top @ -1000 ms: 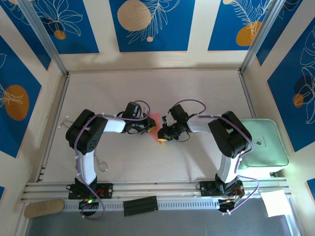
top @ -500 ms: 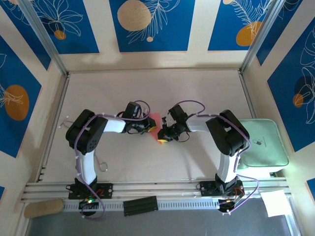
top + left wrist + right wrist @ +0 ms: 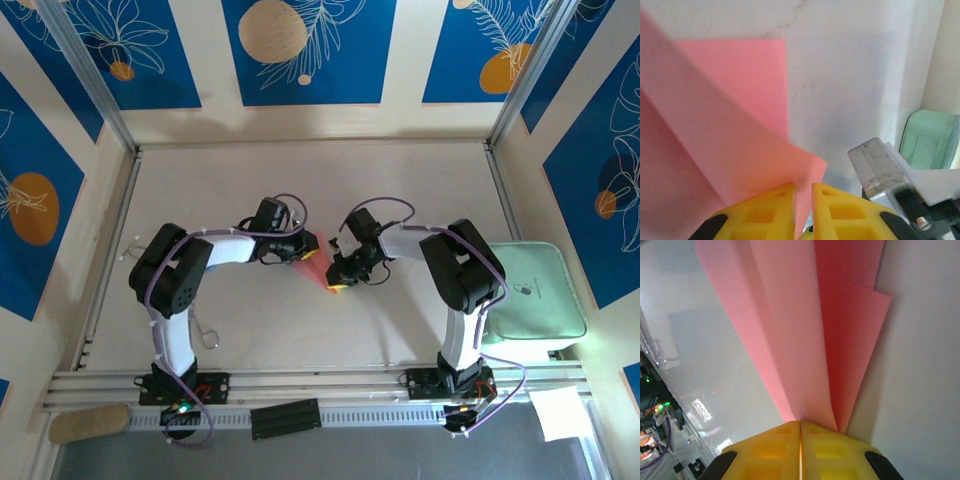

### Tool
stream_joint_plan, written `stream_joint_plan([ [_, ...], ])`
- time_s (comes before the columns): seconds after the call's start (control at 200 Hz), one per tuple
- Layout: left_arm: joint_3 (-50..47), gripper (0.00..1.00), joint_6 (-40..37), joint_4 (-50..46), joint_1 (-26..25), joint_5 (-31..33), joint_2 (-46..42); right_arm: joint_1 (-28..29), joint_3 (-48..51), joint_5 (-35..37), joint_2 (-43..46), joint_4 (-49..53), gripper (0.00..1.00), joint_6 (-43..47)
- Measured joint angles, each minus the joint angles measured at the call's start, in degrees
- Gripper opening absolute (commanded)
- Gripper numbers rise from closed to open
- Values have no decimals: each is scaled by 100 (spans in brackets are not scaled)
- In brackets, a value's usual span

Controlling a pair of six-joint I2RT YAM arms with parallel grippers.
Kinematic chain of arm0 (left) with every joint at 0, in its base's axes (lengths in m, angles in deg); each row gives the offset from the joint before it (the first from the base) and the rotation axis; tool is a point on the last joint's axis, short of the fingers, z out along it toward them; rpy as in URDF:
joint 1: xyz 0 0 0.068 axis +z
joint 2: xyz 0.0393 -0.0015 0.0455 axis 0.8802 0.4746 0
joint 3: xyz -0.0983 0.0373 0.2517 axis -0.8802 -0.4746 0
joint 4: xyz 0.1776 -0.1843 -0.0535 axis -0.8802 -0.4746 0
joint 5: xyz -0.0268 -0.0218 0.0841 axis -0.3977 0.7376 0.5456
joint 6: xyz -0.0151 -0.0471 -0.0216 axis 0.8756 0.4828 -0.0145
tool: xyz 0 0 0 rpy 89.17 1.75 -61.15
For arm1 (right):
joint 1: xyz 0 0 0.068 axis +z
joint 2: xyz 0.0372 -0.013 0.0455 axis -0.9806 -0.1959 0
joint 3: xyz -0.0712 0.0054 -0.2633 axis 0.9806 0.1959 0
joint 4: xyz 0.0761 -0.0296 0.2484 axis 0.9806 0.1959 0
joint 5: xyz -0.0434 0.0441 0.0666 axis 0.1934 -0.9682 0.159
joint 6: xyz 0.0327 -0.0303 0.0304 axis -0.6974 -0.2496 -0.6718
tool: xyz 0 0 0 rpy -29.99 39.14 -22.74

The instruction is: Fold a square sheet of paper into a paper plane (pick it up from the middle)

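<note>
The pink-red square sheet of paper (image 3: 316, 264) hangs folded in overlapping creased layers between my two grippers at the table's middle. My left gripper (image 3: 303, 251) is slightly open over one corner of it. In the left wrist view the paper (image 3: 730, 125) runs down between the yellow fingers (image 3: 760, 215), which stand slightly apart. My right gripper (image 3: 336, 282) is shut on the opposite, narrow end. In the right wrist view the paper's layers (image 3: 805, 340) fan out from the right gripper (image 3: 800, 432), whose jaws are pressed together.
A pale green pad (image 3: 535, 290) lies at the right edge, also seen in the left wrist view (image 3: 932, 135). A white paper sheet (image 3: 560, 412) sits at the near right corner. A black strip (image 3: 285, 418) lies on the front rail. Metal frame posts border the table.
Both wrists have shifted a little toward the far side with the paper still held. The left gripper has risen slightly, and the pink paper now stretches further between the two grippers.
</note>
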Motion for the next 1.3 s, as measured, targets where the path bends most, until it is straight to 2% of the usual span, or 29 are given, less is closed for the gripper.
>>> stream_joint_plan([
  [0.42, 122, 15, -125, -131, 2, 28, 343, -46, -2, -74, -7, 101, 12, 153],
  [0.86, 201, 15, -125, -275, 0, 109, 400, -39, 540, 262, 898, -330, 12, -1104],
  [1.301, 201, 15, -122, -278, 0, 125, 400, 63, 660, 297, 837, -409, 12, -1296],
])
